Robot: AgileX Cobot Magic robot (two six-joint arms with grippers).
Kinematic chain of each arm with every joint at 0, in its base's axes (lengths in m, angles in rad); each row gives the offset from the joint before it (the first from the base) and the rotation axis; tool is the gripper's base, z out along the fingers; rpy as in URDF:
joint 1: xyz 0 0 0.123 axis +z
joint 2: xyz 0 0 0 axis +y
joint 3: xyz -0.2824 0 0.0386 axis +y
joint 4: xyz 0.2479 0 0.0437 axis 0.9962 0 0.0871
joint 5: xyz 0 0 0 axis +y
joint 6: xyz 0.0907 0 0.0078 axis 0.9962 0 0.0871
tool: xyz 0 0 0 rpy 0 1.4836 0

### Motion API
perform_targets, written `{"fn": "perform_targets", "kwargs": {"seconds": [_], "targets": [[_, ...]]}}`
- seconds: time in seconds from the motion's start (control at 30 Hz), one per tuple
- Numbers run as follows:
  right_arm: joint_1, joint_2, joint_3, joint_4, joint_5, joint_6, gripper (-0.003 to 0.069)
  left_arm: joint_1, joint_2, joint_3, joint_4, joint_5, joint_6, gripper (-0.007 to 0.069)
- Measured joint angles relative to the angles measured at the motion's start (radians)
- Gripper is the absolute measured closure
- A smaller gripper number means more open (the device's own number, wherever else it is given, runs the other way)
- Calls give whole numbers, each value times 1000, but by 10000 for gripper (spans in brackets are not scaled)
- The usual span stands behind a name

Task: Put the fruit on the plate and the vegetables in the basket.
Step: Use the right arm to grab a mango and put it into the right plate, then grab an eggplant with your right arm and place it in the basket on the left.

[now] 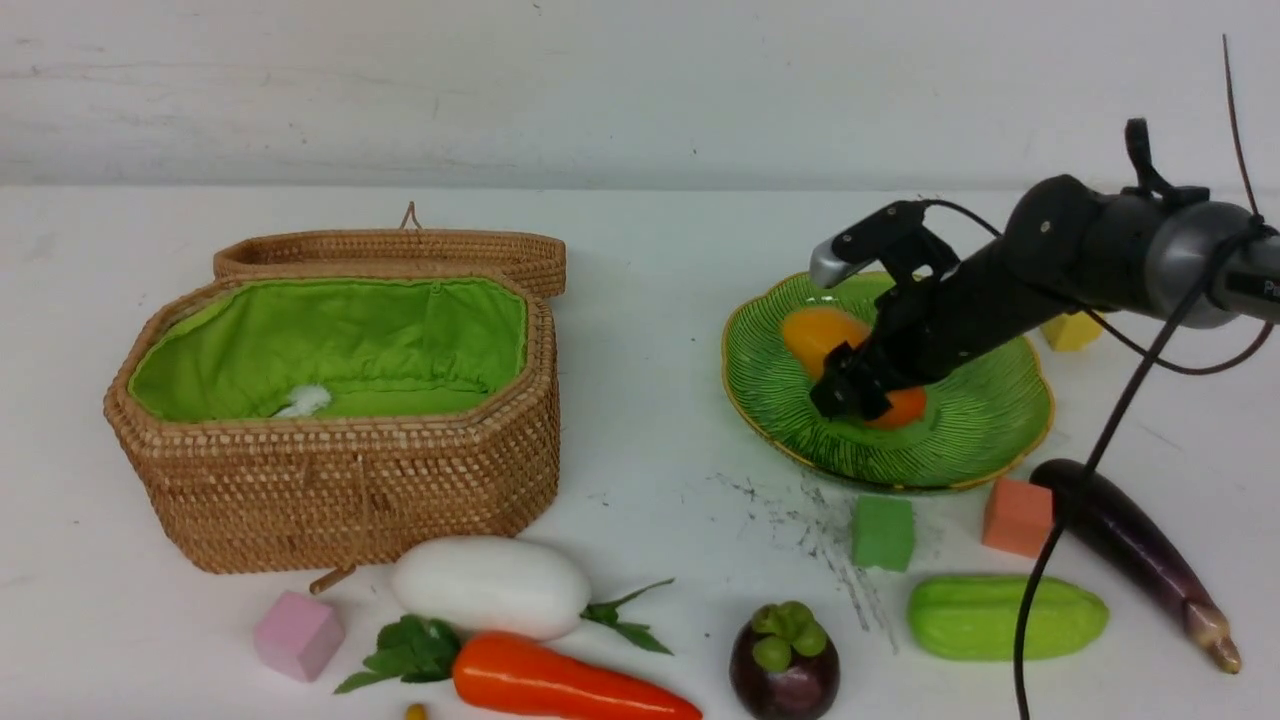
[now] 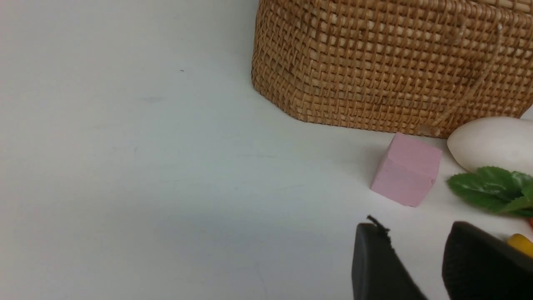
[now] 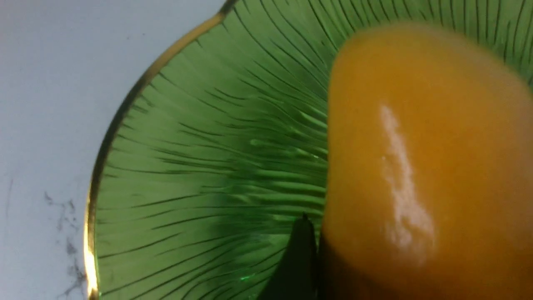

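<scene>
The mango [image 1: 815, 335], likely rigid and slippery, lies on the plate [image 1: 780, 400] and is best gripped across its narrow middle; the right gripper [image 1: 855, 395] straddles it, its grip unclear, while the left gripper [image 2: 416, 266] is parted and empty.

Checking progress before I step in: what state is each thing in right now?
basket: lid open
plate: holds the mango
mango: lying on plate
right gripper: around mango, grip unclear
left gripper: open, empty
white vegetable: on table
carrot: on table
cucumber: on table
eggplant: on table
mangosteen: on table
</scene>
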Motion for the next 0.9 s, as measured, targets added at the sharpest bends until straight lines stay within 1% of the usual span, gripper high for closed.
{"fn": "perform_targets", "kwargs": {"seconds": [0.17, 0.3, 0.43, 0.5, 0.53, 0.67, 0.77, 0.87, 0.9], "targets": [[0, -13, 0, -45, 19, 29, -16, 0, 0, 0, 0, 0, 0, 386], [-6, -58, -1, -111, 66, 80, -8, 0, 0, 0, 0, 0, 0, 386], [-33, -152, -1, -193, 188, 139, -3, 0, 0, 0, 0, 0, 0, 386], [-78, -235, 6, -209, 264, 156, -1, 0, 0, 0, 0, 0, 0, 386], [-109, -287, 24, -197, 278, 162, 0, 0, 0, 0, 0, 0, 0, 386], [-249, -423, 120, -123, 294, 169, 8, 0, 0, 0, 0, 1, 0, 386], [-335, -509, 247, -108, 302, 169, 19, 0, 0, 0, 0, 1, 0, 386], [-356, -529, 329, -127, 308, 153, 27, 0, 0, 0, 0, 1, 0, 386], [-357, -530, 375, -153, 305, 135, 34, 0, 0, 0, 0, 1, 0, 386]]}}
